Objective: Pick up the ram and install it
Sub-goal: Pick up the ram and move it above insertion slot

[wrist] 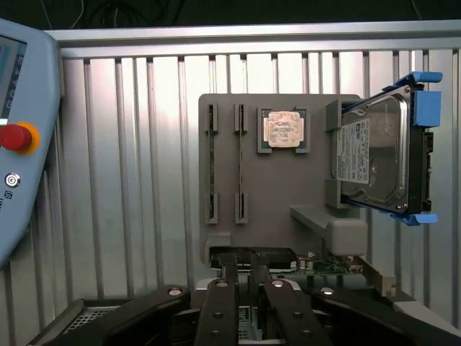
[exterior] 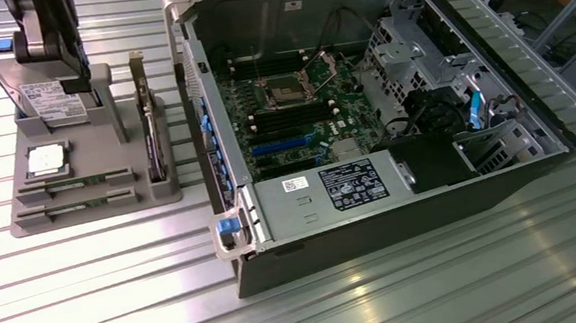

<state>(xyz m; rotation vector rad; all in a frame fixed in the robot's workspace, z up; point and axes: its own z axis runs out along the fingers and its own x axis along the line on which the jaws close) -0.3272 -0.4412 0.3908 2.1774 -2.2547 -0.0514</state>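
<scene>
Wrist view cut the jaws (wrist: 247,265) off at the frame's edge. Two black, screw-studded metal fingers (wrist: 227,303) stood parted by a narrow gap with nothing gripped between them, close to one edge of the grey moulded holder (wrist: 288,194). The ram (wrist: 240,162) stood on edge in a slot of that holder, so it showed as a thin line between two end clips. Its chips and label could not be made out. A second stick (wrist: 211,162) sat in the parallel slot just beside it.

In the exterior view the holder lay at 9 o'clock from the open computer case (exterior: 381,232) on the ribbed aluminium surface (exterior: 118,284). The ram sat toward the holder's 6 o'clock end, with the square silver processor (exterior: 47,159) at 12 o'clock from it. The dark arm (exterior: 44,30) hid part of the glossy hard drive (exterior: 46,97).
</scene>
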